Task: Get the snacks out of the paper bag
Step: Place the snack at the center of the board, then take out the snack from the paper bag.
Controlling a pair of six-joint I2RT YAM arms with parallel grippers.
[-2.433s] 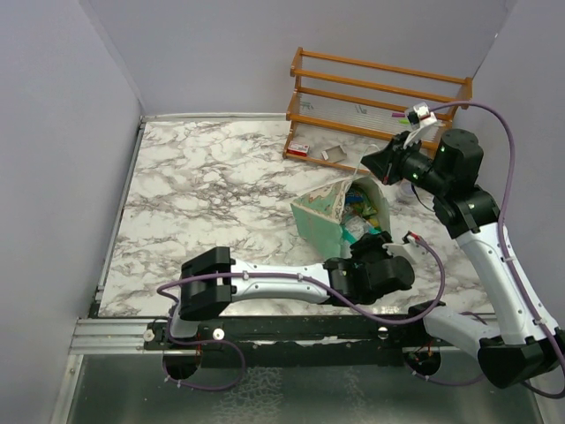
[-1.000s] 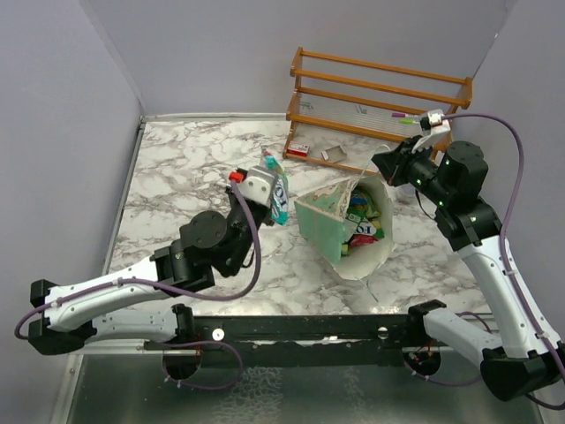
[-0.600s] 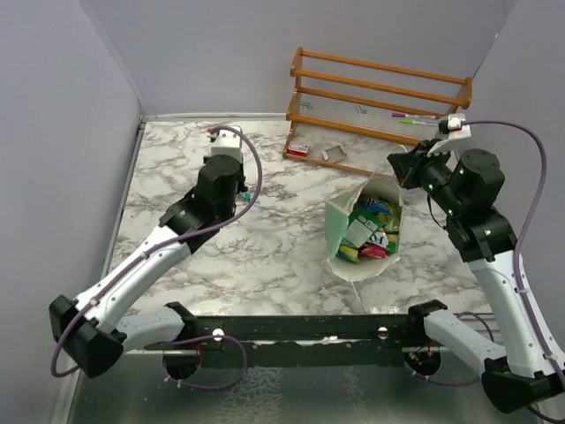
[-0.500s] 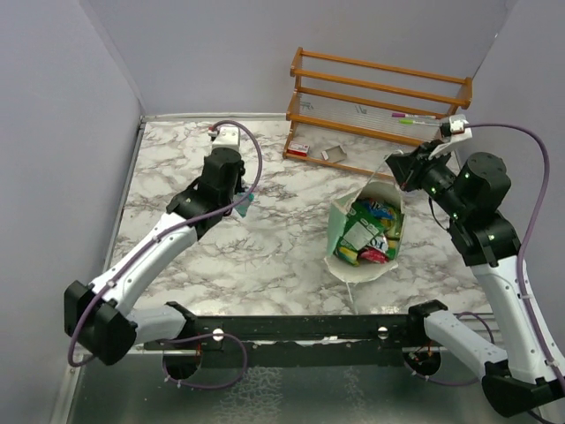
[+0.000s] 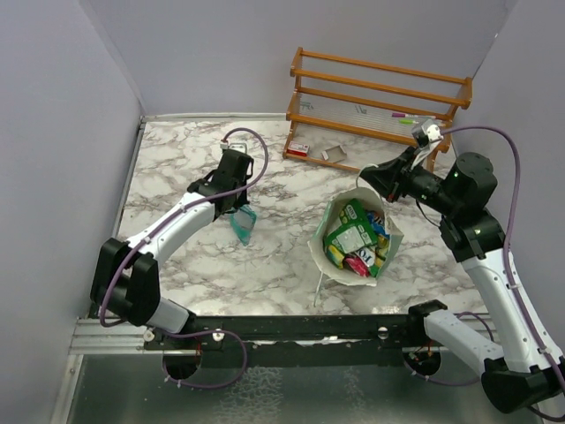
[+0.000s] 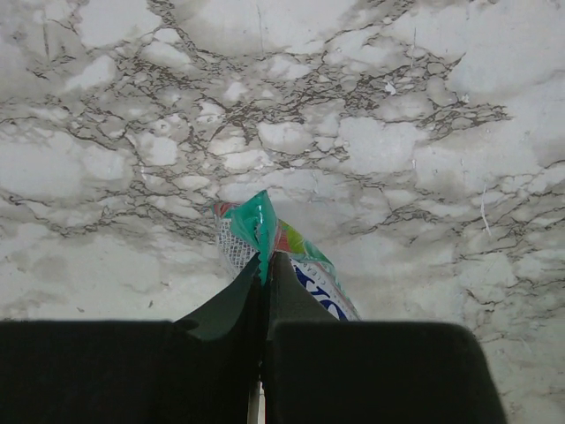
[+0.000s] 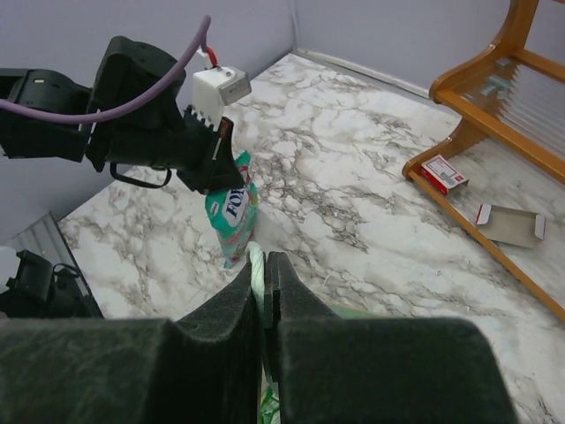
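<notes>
Pinching the far handle of the paper bag (image 5: 320,238), the right gripper (image 7: 264,265) is propping it open; the left gripper (image 6: 264,269) is clamping a teal packet (image 5: 243,223) to its left, likely for setting down.

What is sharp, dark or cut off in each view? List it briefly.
Top external: even, diffuse light with only soft shadows, and the paper bag is sharp. Left wrist: the marble tabletop and teal snack packet are crisp, but the left end effector is a black, detail-less mass. Right wrist: the right end effector is equally dark, and the wooden rack is cropped at the frame edge.
</notes>
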